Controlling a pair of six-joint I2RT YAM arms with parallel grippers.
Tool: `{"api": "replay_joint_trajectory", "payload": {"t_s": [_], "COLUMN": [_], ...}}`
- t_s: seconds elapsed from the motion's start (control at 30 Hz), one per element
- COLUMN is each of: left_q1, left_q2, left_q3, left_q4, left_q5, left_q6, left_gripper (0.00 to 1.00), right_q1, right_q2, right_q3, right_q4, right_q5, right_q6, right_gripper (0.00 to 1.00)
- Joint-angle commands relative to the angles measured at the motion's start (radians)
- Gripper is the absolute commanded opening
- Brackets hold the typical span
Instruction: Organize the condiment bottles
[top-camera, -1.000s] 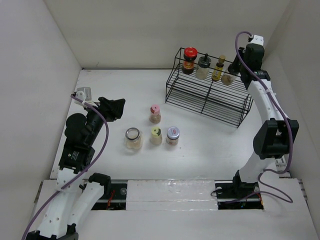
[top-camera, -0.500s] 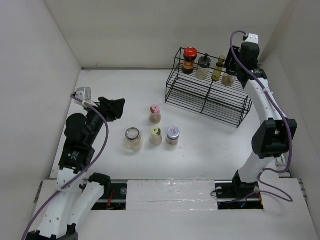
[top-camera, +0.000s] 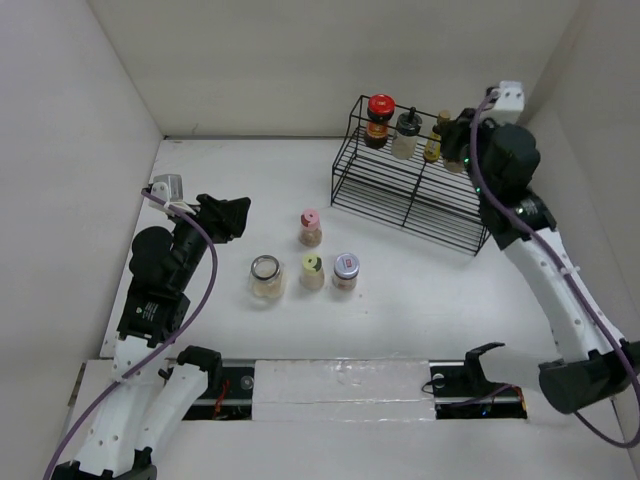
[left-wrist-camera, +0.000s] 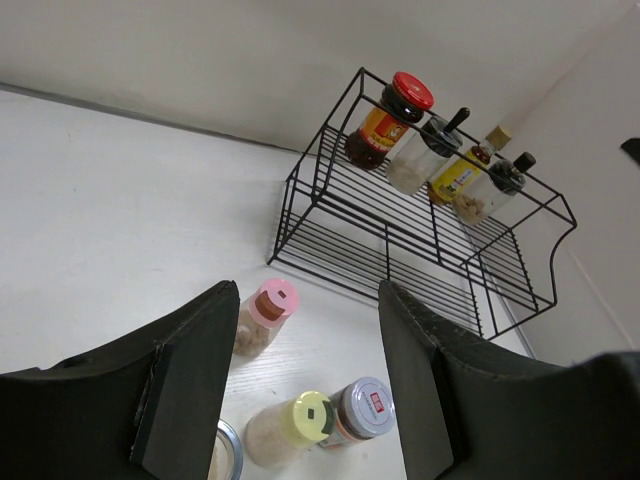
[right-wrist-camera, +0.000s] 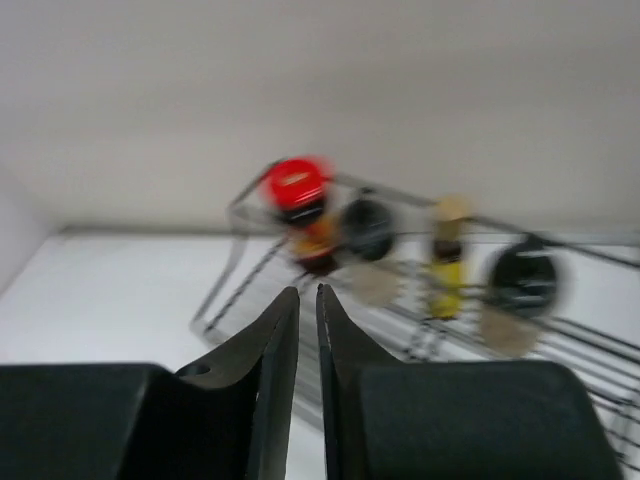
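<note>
Four condiment bottles stand in the black wire rack (top-camera: 412, 203): a red-capped jar (top-camera: 380, 118), a black-topped bottle (top-camera: 406, 134), a slim amber bottle (top-camera: 434, 138) and a black-capped jar (top-camera: 455, 156). On the table stand a pink-capped bottle (top-camera: 310, 227), a yellow-green-capped one (top-camera: 313, 271), a silver-capped jar (top-camera: 346, 270) and a clear-lidded jar (top-camera: 266, 278). My left gripper (top-camera: 236, 214) is open and empty, left of the table group. My right gripper (top-camera: 463, 133) is shut and empty, just right of the rack's bottles, which look blurred in its wrist view (right-wrist-camera: 307, 292).
White walls enclose the table on the left, back and right. The rack's lower tier (left-wrist-camera: 400, 255) holds nothing. In the left wrist view the pink-capped bottle (left-wrist-camera: 265, 312) and the yellow-green and silver caps (left-wrist-camera: 358, 408) lie between the open fingers (left-wrist-camera: 200, 380).
The right arm has swung: its wrist rose beside the rack's right end and its forearm now reaches out to the right. The left arm and all bottles are unmoved.
</note>
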Motion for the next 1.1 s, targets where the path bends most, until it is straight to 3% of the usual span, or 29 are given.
{"api": "replay_joint_trajectory", "payload": {"t_s": [0.0, 0.17, 0.2, 0.27, 0.47, 0.8, 1.07], "left_q1": [0.005, 0.005, 0.005, 0.005, 0.005, 0.005, 0.005], "left_q2": [0.000, 0.000, -0.009, -0.009, -0.018, -0.009, -0.009], "left_q3": [-0.003, 0.015, 0.028, 0.037, 0.028, 0.028, 0.028], "left_q4": [0.051, 0.002, -0.024, -0.047, -0.047, -0.027, -0.018], "left_q5": [0.014, -0.096, -0.169, -0.232, -0.265, -0.194, -0.184], "left_q6": [0.010, -0.042, -0.065, -0.098, -0.110, -0.079, -0.070], "left_gripper": [0.53, 0.53, 0.53, 0.55, 0.56, 0.56, 0.56], "right_q1": [0.159, 0.394, 0.456, 0.518, 0.624, 0.694, 0.734], "right_q2": [0.004, 0.102, 0.122, 0.177, 0.277, 0.352, 0.407], "right_q3": [-0.166, -0.286, -0.286, -0.295, -0.272, -0.246, -0.235], "right_q4": [0.122, 0.135, 0.150, 0.164, 0.124, 0.046, 0.024], "right_q5": [-0.198, -0.367, -0.419, -0.419, -0.298, -0.062, -0.072], "right_q6": [0.017, -0.017, -0.032, -0.055, -0.075, -0.075, -0.066], "right_gripper": [0.18, 0.42, 0.46, 0.59, 0.77, 0.83, 0.83]}}
